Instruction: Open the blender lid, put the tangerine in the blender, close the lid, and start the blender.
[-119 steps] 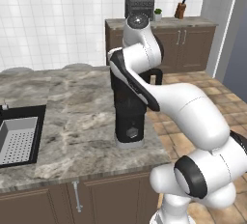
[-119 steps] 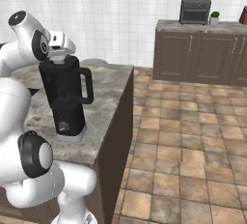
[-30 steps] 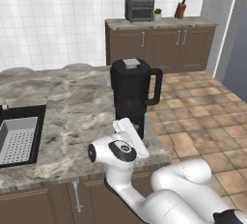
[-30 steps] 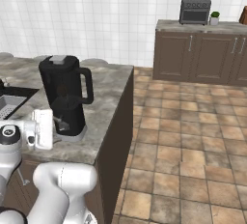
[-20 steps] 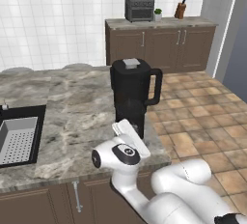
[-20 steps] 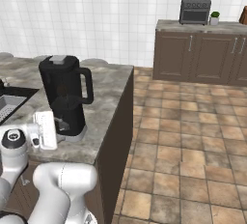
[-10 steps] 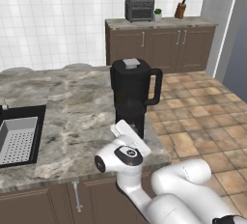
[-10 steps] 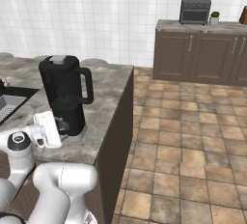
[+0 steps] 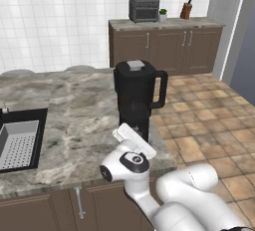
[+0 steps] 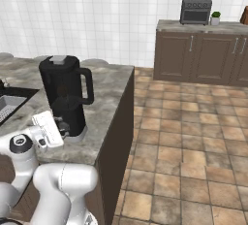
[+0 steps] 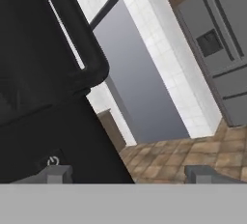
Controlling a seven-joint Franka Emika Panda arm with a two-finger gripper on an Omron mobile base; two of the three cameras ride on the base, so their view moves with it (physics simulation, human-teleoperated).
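now: blender with its lid on, arm folded low in front of it

the blender (image 9: pixel 135 98) stands upright near the table's (image 9: pixel 74 110) right edge, toward the front corner, its loop handle turned to the floor side. the lid (image 9: pixel 135 65) sits flat on the jar, grey cap in the middle. through the dark jar in the right base view a dim orange shape shows, maybe the tangerine (image 10: pixel 61 91); i cannot be sure. the tool (image 11: pixel 126 172) is close in front of the blender's base, beside a small power mark, its two tips wide apart with nothing between them. a sink (image 9: pixel 19 143) is set in the table's left end. a toaster oven (image 9: pixel 144 9) stands on the far counter.
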